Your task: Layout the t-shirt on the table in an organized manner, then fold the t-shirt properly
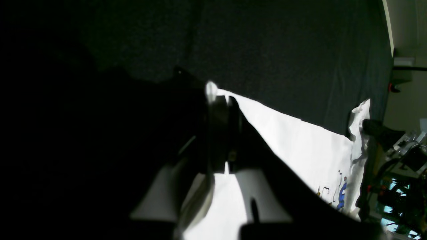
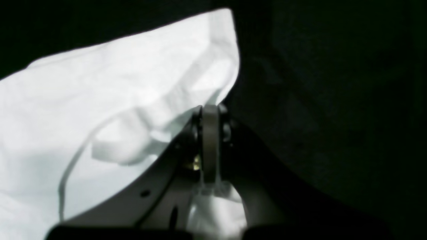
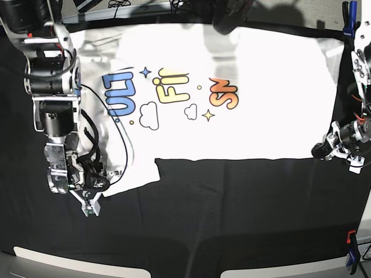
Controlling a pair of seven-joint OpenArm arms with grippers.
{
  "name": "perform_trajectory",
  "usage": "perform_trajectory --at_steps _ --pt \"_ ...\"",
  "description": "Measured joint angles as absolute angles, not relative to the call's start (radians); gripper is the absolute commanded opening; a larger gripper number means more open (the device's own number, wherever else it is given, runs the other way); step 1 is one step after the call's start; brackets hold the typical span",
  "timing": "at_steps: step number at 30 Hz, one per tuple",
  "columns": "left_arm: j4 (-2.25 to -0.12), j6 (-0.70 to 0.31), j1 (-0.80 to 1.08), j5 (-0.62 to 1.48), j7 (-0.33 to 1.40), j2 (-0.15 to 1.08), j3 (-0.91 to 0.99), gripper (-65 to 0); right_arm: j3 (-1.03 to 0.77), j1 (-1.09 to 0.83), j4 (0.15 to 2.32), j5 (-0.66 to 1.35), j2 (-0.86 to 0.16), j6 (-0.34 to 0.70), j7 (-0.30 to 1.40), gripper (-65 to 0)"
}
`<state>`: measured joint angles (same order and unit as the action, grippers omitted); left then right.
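My right pincer (image 2: 210, 111) and left pincer (image 1: 223, 100) each pinch an edge of the t-shirt (image 3: 243, 116) lying print-up on the black tabletop (image 3: 232, 208).

— From my seat, how much of the white printed cotton t-shirt (image 3: 232, 110) can you read?

— A few blue, yellow and orange letters. Its upper edge stands out against the black tabletop, and the right arm covers the sleeve on the overhead view's left.

— And the left wrist camera?

— Mostly black. The dark left gripper (image 1: 222, 100) is blurred (I can't make out where its tips meet cloth), and the frame's bottom cuts the shirt off.

— The right gripper (image 2: 210, 115)?

— Soft focus; fabric behind it hidden.
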<state>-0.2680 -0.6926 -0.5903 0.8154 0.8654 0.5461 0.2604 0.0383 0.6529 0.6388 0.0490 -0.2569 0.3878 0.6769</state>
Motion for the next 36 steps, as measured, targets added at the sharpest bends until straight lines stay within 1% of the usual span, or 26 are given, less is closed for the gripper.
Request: perform_trajectory --at_steps 9,14,15,16,18,28,36 --pt "-0.284 -0.692 -0.59 0.812 0.871 0.546 0.26 -65.0 0.038 0.648 0.725 0.05 -0.254 0.393 0.701 -65.0" --pt "-0.376 -0.689 -0.554 0.804 0.873 0.545 0.257 -65.0 0.038 0.621 0.792 0.049 -0.252 0.393 0.714 -65.0" --pt "-0.406 -0.689 -0.535 0.804 0.873 0.544 0.257 -65.0 0.038 0.608 0.816 0.045 -0.252 0.413 0.714 -65.0" --pt "-0.439 -0.689 -0.513 0.804 0.873 0.543 0.257 -65.0 0.038 0.591 0.844 0.042 -0.253 0.453 0.716 -65.0" --pt "-0.506 -0.69 -0.46 0.812 0.869 0.543 0.257 -65.0 0.039 0.552 0.922 0.046 -0.254 0.525 0.717 -65.0" --pt "-0.93 -0.689 -0.169 0.841 0.848 0.543 0.255 -65.0 0.043 0.302 1.367 0.044 -0.252 0.525 0.819 -65.0" --pt "-1.214 -0.689 -0.016 0.856 0.855 0.543 0.255 -65.0 0.043 0.08 1.724 0.046 -0.252 0.526 0.885 -65.0"
